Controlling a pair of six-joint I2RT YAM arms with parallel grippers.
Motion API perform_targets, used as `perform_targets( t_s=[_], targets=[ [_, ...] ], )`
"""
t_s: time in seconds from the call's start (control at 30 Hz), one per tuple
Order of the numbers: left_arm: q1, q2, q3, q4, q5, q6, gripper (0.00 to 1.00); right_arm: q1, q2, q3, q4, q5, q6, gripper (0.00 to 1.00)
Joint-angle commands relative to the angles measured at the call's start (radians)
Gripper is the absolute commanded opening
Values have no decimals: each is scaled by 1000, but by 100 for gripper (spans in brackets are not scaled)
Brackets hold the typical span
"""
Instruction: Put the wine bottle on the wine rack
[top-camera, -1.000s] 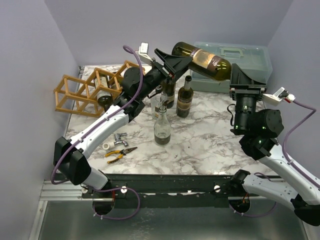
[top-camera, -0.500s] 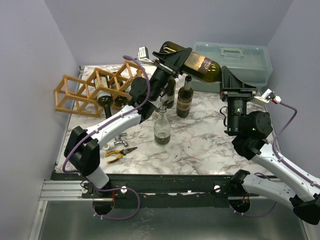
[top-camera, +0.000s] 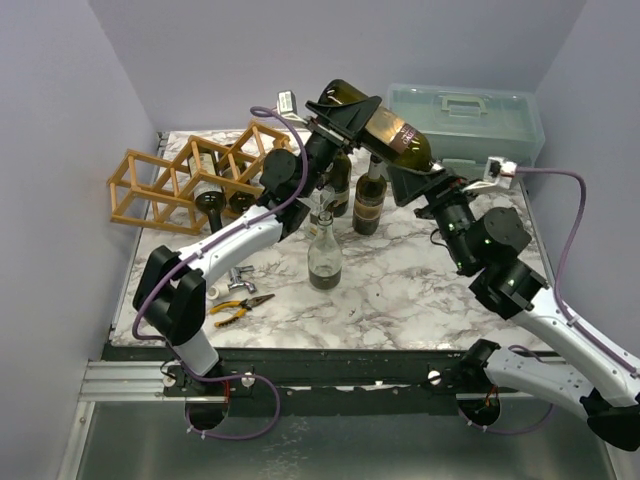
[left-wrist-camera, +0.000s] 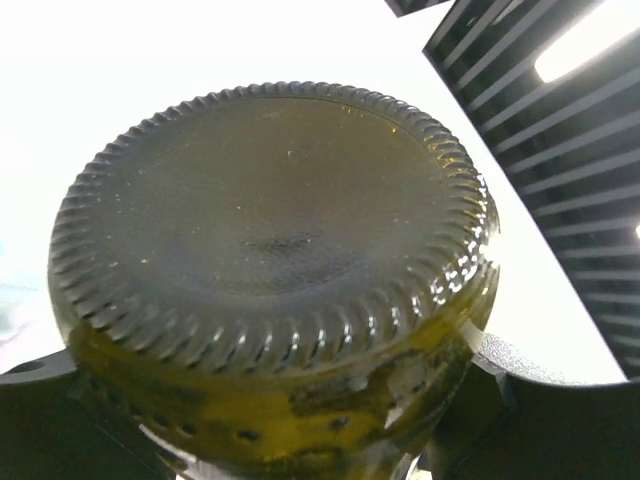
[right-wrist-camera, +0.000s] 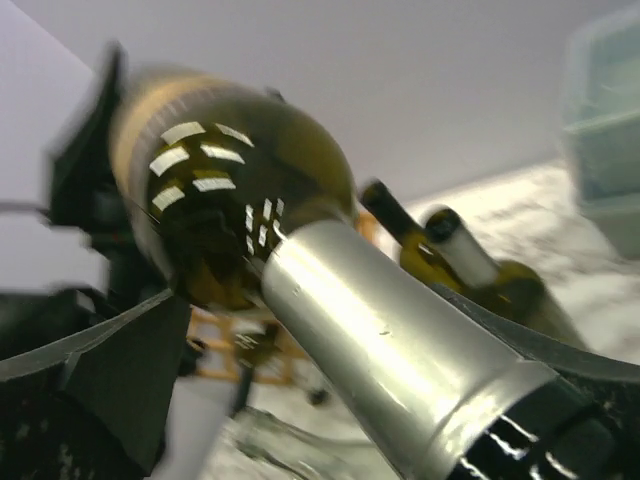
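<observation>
The dark green wine bottle (top-camera: 385, 130) hangs tilted in the air above the back of the table, base up-left, neck down-right. My left gripper (top-camera: 345, 110) is shut on its base end; the ribbed bottom (left-wrist-camera: 270, 220) fills the left wrist view, with a dark finger (left-wrist-camera: 560, 410) pressed against each side. My right gripper (top-camera: 415, 178) is open around the silver-foiled neck (right-wrist-camera: 380, 340), and its left finger (right-wrist-camera: 100, 380) stands well off it. The wooden wine rack (top-camera: 150, 190) sits at the table's back left, with two bottles (top-camera: 207, 195) lying in it.
Two dark bottles (top-camera: 369, 195) (top-camera: 338, 185) stand under the held bottle, and a clear bottle (top-camera: 324, 250) stands nearer me. A translucent toolbox (top-camera: 470, 120) is at the back right. Pliers (top-camera: 240, 305), a metal fitting (top-camera: 238, 275) and a white ring (top-camera: 213, 292) lie front left.
My left gripper shut on the bottle's base. My right gripper has now let go of the neck and tilted leftward. The bottle has shifted slightly left.
</observation>
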Motion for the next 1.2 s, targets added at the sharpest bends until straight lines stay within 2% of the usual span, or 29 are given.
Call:
perform_targets(
  t_s=[0.0, 0.1, 0.17, 0.27, 0.37, 0.6, 0.8, 0.93, 1.07, 1.17],
  targets=[
    [54, -57, 106, -140, 198, 109, 0, 6, 5, 102, -498, -94, -240, 100],
    [95, -59, 162, -249, 312, 143, 0, 7, -10, 170, -670, -148, -280, 100],
    [117, -61, 207, -339, 385, 187, 0, 6, -21, 199, -739, -258, -315, 100],
    [140, -65, 282, -480, 482, 261, 0, 6, -10, 260, -826, -341, -346, 100],
    [156, -98, 291, -571, 525, 306, 0, 6, -2, 291, -836, -399, -365, 100],
    [159, -125, 303, -604, 656, 308, 0, 7, 73, 362, -763, -681, -387, 100],
    [141, -123, 312, -655, 765, 334, 0, 6, 104, 425, -675, -582, -283, 100],
    [111, -123, 327, -682, 793, 362, 0, 7, 200, 522, -714, -468, -244, 100],
    [90, -118, 348, -723, 781, 393, 0, 5, 242, 544, -669, -487, -218, 100],
    [77, -100, 386, -760, 799, 408, 0, 6, 256, 537, -634, -442, -208, 100]
  ],
)
